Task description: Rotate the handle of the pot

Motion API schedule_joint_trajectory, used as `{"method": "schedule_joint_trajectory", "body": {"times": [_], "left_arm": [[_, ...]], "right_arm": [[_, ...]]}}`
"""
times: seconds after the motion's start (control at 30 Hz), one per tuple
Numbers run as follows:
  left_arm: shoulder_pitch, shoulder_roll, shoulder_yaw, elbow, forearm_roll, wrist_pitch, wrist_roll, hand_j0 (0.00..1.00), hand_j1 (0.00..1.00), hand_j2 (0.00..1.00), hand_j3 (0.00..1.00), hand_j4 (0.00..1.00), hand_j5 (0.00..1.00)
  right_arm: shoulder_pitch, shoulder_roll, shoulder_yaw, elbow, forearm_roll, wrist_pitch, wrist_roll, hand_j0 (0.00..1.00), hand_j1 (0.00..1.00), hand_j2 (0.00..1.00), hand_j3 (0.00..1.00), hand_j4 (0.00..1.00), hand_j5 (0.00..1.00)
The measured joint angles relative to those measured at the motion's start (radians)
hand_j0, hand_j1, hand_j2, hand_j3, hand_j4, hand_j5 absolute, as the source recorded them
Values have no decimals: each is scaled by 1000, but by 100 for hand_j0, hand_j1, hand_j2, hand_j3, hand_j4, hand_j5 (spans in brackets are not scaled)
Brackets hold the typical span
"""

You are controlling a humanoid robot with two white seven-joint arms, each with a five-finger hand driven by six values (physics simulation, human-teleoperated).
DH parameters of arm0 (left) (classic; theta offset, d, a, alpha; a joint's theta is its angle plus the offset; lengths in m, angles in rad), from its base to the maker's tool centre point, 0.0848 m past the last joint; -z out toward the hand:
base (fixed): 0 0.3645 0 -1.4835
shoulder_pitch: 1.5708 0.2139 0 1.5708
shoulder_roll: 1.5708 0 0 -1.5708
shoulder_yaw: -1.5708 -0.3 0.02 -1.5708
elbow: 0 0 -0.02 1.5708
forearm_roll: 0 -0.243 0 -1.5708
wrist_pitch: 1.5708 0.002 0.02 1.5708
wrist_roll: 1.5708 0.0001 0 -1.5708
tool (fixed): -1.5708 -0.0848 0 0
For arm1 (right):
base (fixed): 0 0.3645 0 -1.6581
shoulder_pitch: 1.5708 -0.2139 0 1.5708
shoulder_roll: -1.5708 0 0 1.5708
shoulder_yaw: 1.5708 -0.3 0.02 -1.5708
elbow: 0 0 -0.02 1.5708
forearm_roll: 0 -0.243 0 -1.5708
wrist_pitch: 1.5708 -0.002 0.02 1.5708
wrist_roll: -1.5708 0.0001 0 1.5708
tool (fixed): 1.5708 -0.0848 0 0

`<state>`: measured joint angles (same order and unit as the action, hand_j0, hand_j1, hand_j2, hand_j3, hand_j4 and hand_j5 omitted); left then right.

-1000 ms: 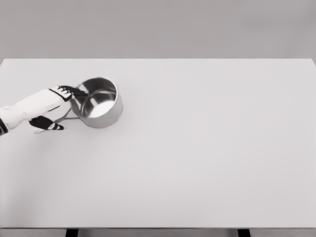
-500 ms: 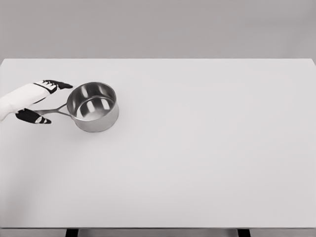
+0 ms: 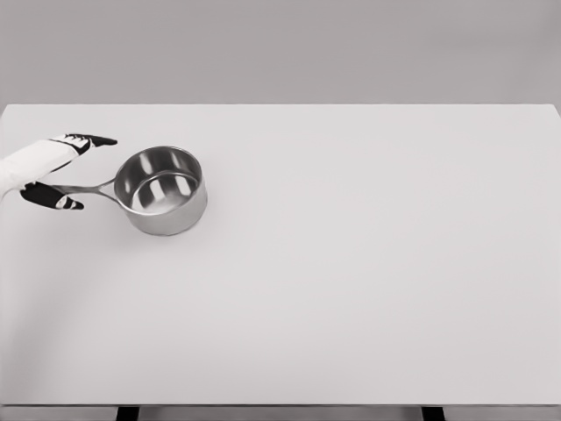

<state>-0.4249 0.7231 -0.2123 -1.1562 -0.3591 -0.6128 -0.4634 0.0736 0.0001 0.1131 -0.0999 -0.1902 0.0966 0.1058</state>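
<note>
A steel pot (image 3: 162,190) stands upright on the left part of the pale surface (image 3: 368,281), its long handle (image 3: 83,189) pointing left toward the picture's edge. The left hand (image 3: 54,171) sits at the handle's outer end, its dark fingers (image 3: 92,140) spread apart, with the thumb below the handle and the other fingers above it, not clamped on it.

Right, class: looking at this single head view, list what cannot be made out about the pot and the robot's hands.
- Left hand: the picture's left edge cuts off its arm.
- Handle: its outer end is hidden by the hand, so contact is unclear.
- Pot: its far outer wall is hidden by its own rim.
- Right hand: outside the head view.
</note>
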Motion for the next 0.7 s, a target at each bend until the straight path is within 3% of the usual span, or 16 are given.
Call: {"method": "schedule_joint_trajectory", "body": {"times": [0.17,0.37,0.47,0.7], "left_arm": [[-34,-30,-1,38,-2,0,0,100,100,100,100,100,100],[-32,-43,-1,48,-2,0,0,100,100,100,100,100,100],[-22,-38,-1,15,1,0,1,100,100,100,100,100,100],[64,-8,1,-95,9,-1,3,100,100,100,100,100,100]], "right_arm": [[0,0,0,0,0,0,0,100,100,100,100,100,100],[0,0,0,0,0,0,0,100,100,100,100,100,100],[0,0,0,0,0,0,0,100,100,100,100,100,100],[0,0,0,0,0,0,0,100,100,100,100,100,100]]}}
